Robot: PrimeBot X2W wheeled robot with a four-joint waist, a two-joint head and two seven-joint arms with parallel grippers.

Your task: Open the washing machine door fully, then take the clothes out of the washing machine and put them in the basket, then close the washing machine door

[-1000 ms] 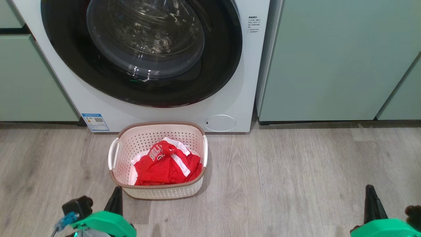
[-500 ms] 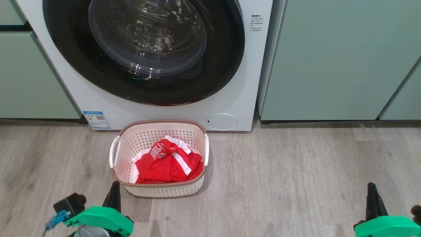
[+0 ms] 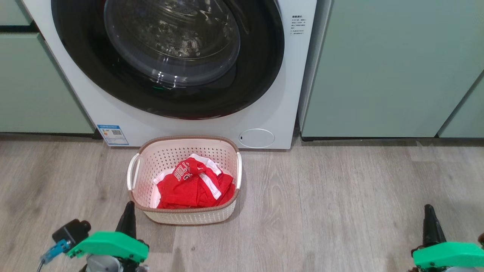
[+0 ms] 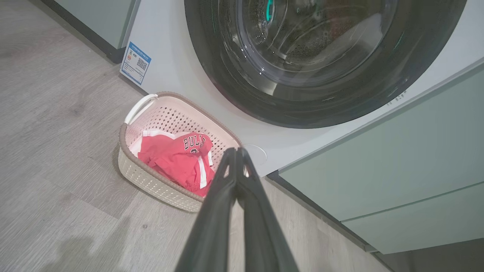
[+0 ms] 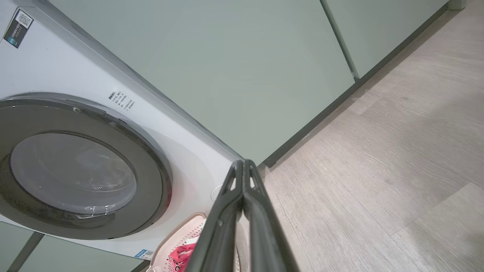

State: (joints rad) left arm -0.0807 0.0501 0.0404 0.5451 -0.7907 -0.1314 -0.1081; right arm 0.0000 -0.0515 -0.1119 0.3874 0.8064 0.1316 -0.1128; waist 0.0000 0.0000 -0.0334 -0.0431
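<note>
Head view: the washing machine [image 3: 264, 124] is seen across the upper left and centre of the frame, its white front set between pale green cabinets [image 3: 385, 68]. The washing machine door [image 3: 172, 41] is shut, with its glossy black rim laid flush against the white front and the clear glass bowl bulging at its centre. A blue label sticker [image 3: 112, 135] is stuck at the lower left corner of the machine, and a small round hatch [image 3: 256, 138] is set at its lower right.

The basket [image 3: 189, 217] is placed on the grey wood-grain floor [image 3: 340, 196] just below the machine, left of the frame's centre. The clothes [image 3: 193, 189] are bundled inside it, red mesh with white trim, with part of the lettering "BULLS" turned upward.

The left end effector [image 3: 129, 207] is seen at the lower left of the frame, near the basket's lower left corner; its two dark fingers are pressed together and nothing is held. The right end effector [image 3: 428, 209] is seen at the lower right, well apart from the basket, over bare floor.

In both wrist views the fingers are shown closed tip to tip and empty. In the right wrist view a corner of the basket with red cloth is seen at the bottom edge.
</note>
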